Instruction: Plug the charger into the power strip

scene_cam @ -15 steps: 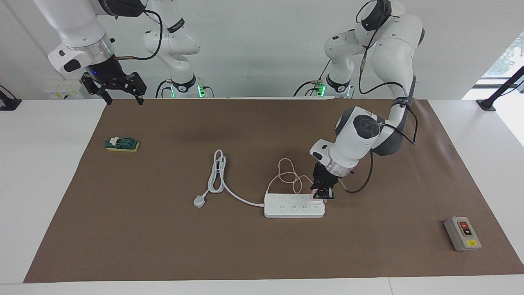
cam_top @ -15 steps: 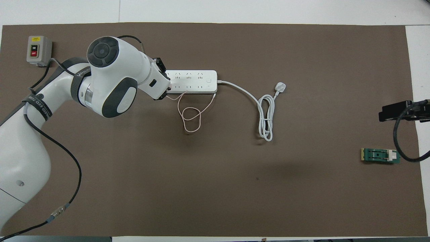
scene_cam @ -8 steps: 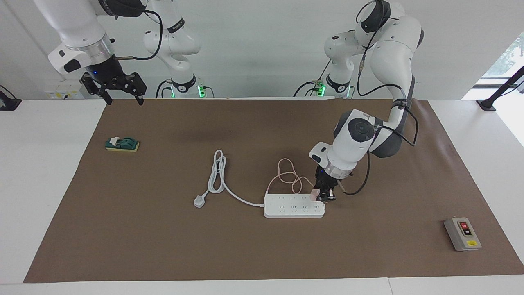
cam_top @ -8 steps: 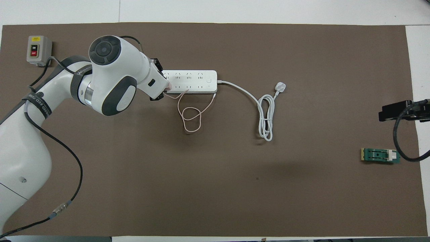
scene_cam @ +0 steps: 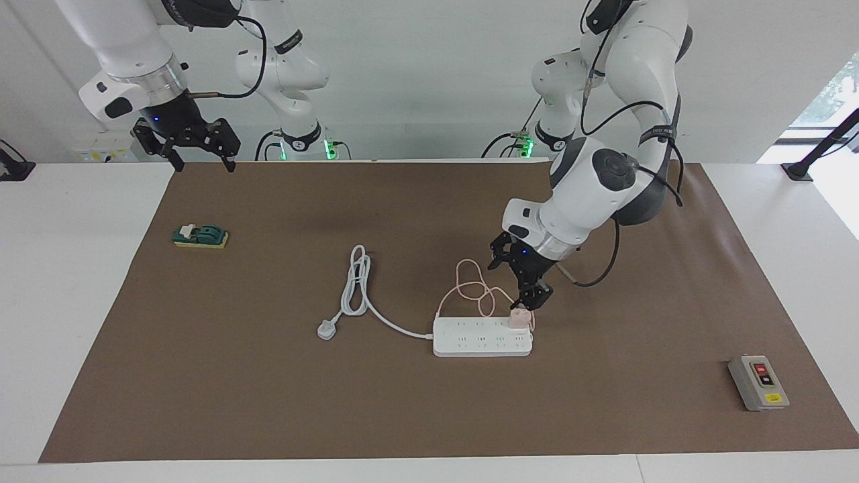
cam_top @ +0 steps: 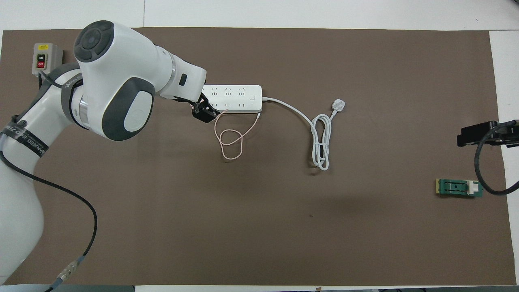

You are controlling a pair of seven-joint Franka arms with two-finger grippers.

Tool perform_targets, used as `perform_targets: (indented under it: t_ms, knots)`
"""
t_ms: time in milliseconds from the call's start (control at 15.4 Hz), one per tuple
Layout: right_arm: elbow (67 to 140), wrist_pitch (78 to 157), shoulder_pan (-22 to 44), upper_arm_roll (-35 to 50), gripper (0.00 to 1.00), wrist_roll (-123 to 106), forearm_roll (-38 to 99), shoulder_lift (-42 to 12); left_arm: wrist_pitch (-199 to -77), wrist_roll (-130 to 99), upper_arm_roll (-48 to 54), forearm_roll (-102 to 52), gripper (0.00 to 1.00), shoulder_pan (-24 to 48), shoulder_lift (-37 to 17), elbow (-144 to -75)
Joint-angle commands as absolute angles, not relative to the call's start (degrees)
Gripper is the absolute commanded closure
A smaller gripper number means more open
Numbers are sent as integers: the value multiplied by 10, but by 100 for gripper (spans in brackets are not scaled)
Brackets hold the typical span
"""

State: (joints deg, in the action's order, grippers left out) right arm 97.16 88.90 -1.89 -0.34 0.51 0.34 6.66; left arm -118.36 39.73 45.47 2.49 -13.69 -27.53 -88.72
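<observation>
— So, what covers the table?
— Mostly a brown mat (scene_cam: 268, 402), and on it the power strip (scene_cam: 470, 343) lies flat about midway along, its thick white cord (scene_cam: 376, 315) running toward the right arm's end and finishing in a three-pin plug (scene_cam: 327, 329).

— And the arms?
— Over the strip's end toward the left arm's base hangs the left gripper (scene_cam: 520, 285), tilted, its jaws spread apart and holding nothing. Up over the middle of the mat's short edge at its own arm's end, the right gripper (scene_cam: 186, 144) waits, jaws also spread and empty.

— Where's the charger?
— Standing upright in the row of outlets nearer the robots, at that same end of the strip; the charger (scene_cam: 517, 318) sits directly under the left gripper's lower fingertip, close to it, though whether they touch I cannot tell. Its thin pink cable (scene_cam: 473, 285) loops on the mat just beside the strip, nearer the robots.

— Anything smaller?
— A grey switch box (scene_cam: 758, 382) and a green block (scene_cam: 200, 236), each well apart from the strip.
</observation>
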Motion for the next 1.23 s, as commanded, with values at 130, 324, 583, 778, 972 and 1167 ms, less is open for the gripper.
perform_targets:
  t_ms: [130, 324, 583, 778, 972, 1167]
  knots:
    - [969, 879, -23, 0, 0, 13, -2, 69, -1021, 298, 452, -106, 0, -251, -135, -897]
    - [969, 879, -23, 0, 0, 13, -2, 69, -944, 167, 436, -104, 0, -293, -81, -903]
    - [969, 879, -23, 0, 0, 13, -2, 69, -877, -25, 422, -48, 0, -393, -37, -942]
    - [969, 879, -23, 0, 0, 13, -2, 69, -889, -65, 414, -27, 0, -416, -25, -929]
    - [969, 879, -23, 0, 0, 13, -2, 69, -880, -66, 409, 12, 0, -410, -9, -924]
    - [969, 879, -23, 0, 0, 13, -2, 69, -855, -65, 408, 13, 0, -415, 18, -949]
